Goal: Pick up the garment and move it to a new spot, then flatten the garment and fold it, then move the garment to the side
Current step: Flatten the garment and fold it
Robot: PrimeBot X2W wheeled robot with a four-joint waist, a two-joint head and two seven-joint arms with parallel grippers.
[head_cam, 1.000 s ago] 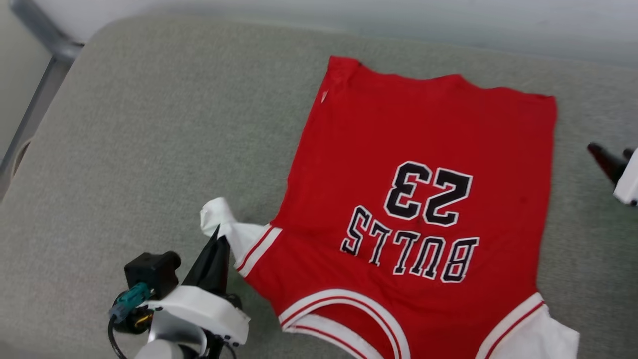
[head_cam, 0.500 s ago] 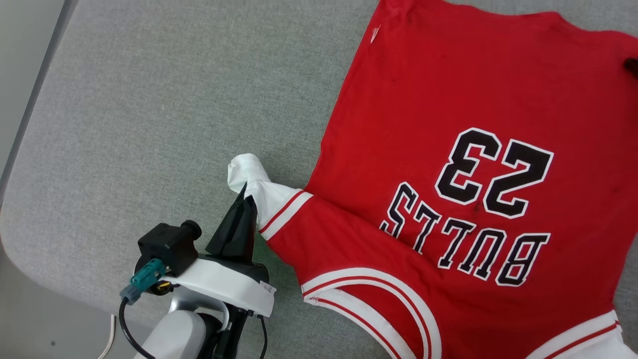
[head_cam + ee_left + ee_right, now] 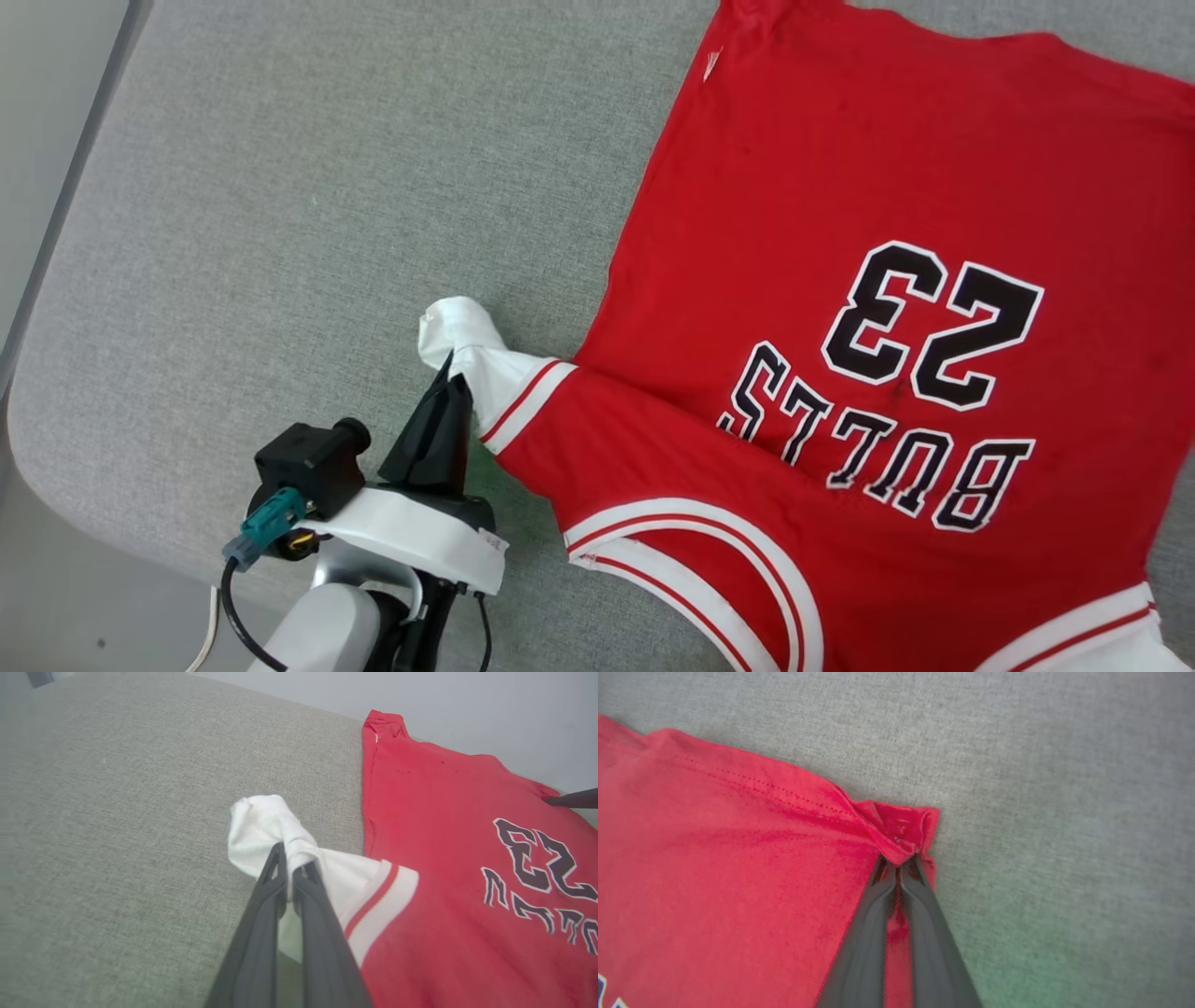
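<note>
Robot: Since a second ago my right gripper [image 3: 899,861] has left its place off to the side, where it stood spread, and come onto the garment [image 3: 714,858]. Its two dark fingers [image 3: 864,933] are now pressed together on a corner of the red hem [image 3: 906,830], and the cloth there is bunched into a small fold over the tips. My head has tipped as well, so that shift in its view is the camera's, not the shirt's.

Operator: And the other arm?

Robot: No change. My left gripper [image 3: 453,373] is clamped as before on the white sleeve [image 3: 471,341], which bulges in a twisted wad just past the fingertips. From that wrist, the sleeve's red-and-white band [image 3: 373,896] sits just right of my fingers.

Operator: Where does the shirt lie?

Robot: On the grey cushion [image 3: 280,187], spread nearly flat with the printed face up. The hem points away from me and the striped neckline [image 3: 691,537] toward me, so the black 23 [image 3: 934,322] and the letters [image 3: 878,457] below it read upside down from my head. Shallow wrinkles run from the pinched sleeve across the shoulder — the right side of the shirt runs off the edge of the head view.
</note>
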